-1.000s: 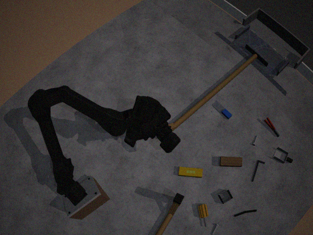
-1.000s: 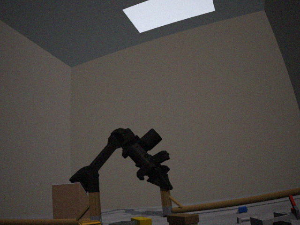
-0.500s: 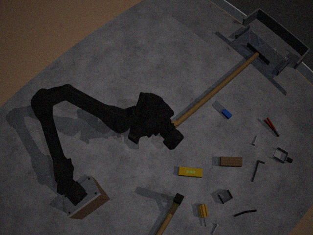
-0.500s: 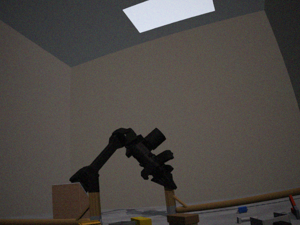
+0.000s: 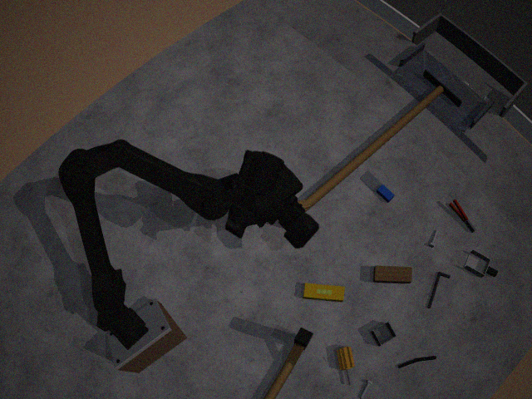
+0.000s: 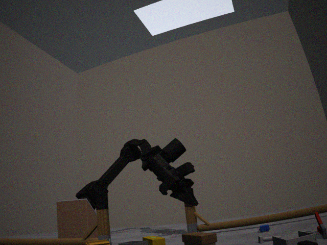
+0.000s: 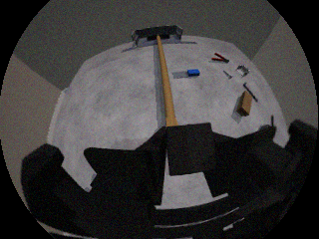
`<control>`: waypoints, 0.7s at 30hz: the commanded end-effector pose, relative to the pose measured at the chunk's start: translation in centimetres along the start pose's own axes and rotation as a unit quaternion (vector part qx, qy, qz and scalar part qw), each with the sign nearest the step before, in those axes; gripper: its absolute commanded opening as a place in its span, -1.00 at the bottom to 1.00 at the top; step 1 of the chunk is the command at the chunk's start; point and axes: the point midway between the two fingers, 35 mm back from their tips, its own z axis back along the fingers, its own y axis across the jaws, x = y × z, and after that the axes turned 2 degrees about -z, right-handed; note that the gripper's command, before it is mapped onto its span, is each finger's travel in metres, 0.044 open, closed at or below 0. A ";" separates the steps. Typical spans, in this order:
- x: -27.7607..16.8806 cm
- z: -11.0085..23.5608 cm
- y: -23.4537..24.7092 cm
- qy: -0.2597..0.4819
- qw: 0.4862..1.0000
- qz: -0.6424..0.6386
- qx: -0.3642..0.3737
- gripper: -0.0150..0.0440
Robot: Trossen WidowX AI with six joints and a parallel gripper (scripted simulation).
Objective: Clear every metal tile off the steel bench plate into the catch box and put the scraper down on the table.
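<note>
My gripper (image 5: 302, 204) (image 6: 191, 204) (image 7: 175, 129) is shut on the near end of the long scraper's wooden handle (image 5: 373, 144) (image 6: 263, 218) (image 7: 165, 87). The handle runs up and right across the table. Its dark blade (image 5: 442, 88) rests across the steel bench plate (image 5: 410, 79), about halfway along it. The open grey catch box (image 5: 472, 46) stands at the plate's far end; plate and box show small at the top of the wrist view (image 7: 158, 34). In this dim light I cannot make out any metal tiles on the plate.
Loose items lie right of the handle: a blue block (image 5: 385, 192), red pliers (image 5: 460, 212), a brown block (image 5: 392, 273), a yellow block (image 5: 323, 291), a hex key (image 5: 435, 288), a small tray (image 5: 383, 332) and a second wooden-handled tool (image 5: 292, 361). The arm's base (image 5: 141, 332) is at the lower left.
</note>
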 end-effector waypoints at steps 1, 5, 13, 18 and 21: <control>1.0 -0.2 0.0 -0.007 1.000 0.001 -0.001 -0.49; 1.4 -0.4 0.1 -0.007 1.000 0.001 -0.001 -0.49; 2.2 -1.0 0.1 -0.007 1.000 0.002 -0.001 -0.49; 2.7 -1.3 0.1 -0.007 1.000 0.002 -0.001 -0.49; 3.0 -1.5 0.2 -0.007 1.000 0.002 -0.001 -0.49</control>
